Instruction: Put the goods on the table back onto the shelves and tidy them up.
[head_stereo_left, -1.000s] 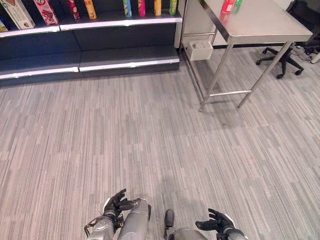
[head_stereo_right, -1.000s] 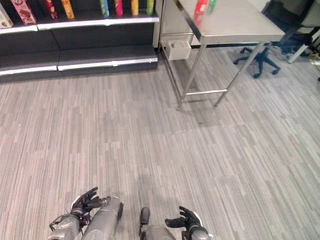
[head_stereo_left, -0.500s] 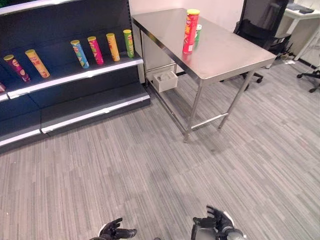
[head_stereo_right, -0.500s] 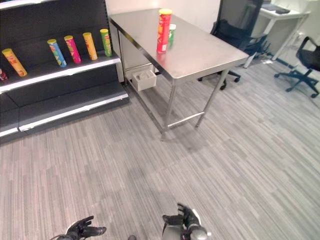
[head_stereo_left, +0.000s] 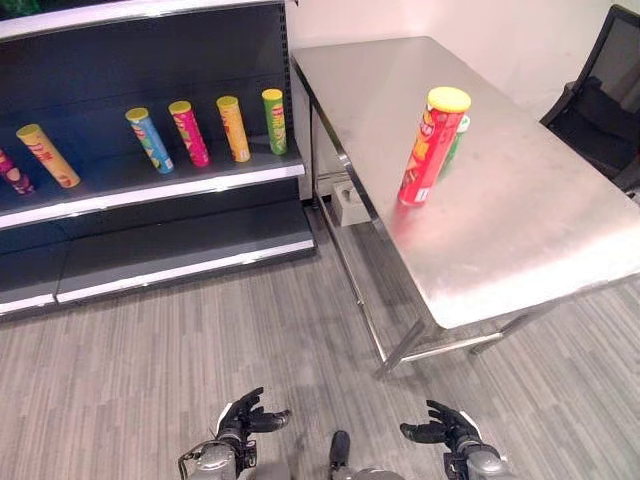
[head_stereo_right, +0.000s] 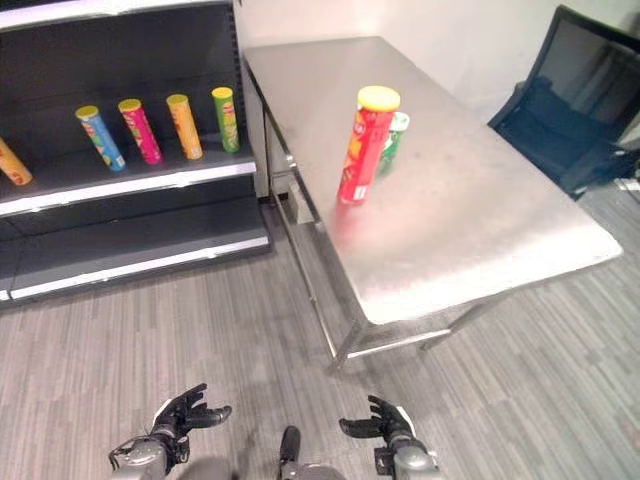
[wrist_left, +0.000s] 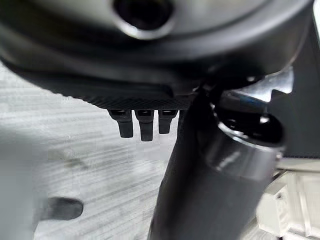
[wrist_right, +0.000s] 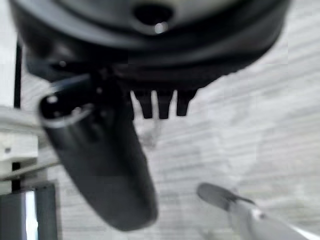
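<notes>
A tall red chip can with a yellow lid (head_stereo_left: 430, 147) stands upright on the steel table (head_stereo_left: 520, 240), and a green can (head_stereo_left: 456, 138) stands right behind it. Four more cans, blue (head_stereo_left: 148, 140), pink (head_stereo_left: 188, 133), orange (head_stereo_left: 233, 128) and green (head_stereo_left: 274, 121), lean on the dark shelf (head_stereo_left: 150, 190). My left hand (head_stereo_left: 243, 418) hangs low over the floor, fingers relaxed and holding nothing. My right hand (head_stereo_left: 444, 428) is low too, open and empty, short of the table's front edge.
A lower shelf board (head_stereo_left: 170, 262) holds nothing. Further cans (head_stereo_left: 44, 155) lean at the shelf's left end. A black office chair (head_stereo_right: 568, 105) stands beyond the table at the right. A white box (head_stereo_left: 350, 202) sits under the table by the shelf.
The whole view has shifted: the table and shelf are now much closer and larger, so the camera has moved towards them. Both hands stay low and open.
</notes>
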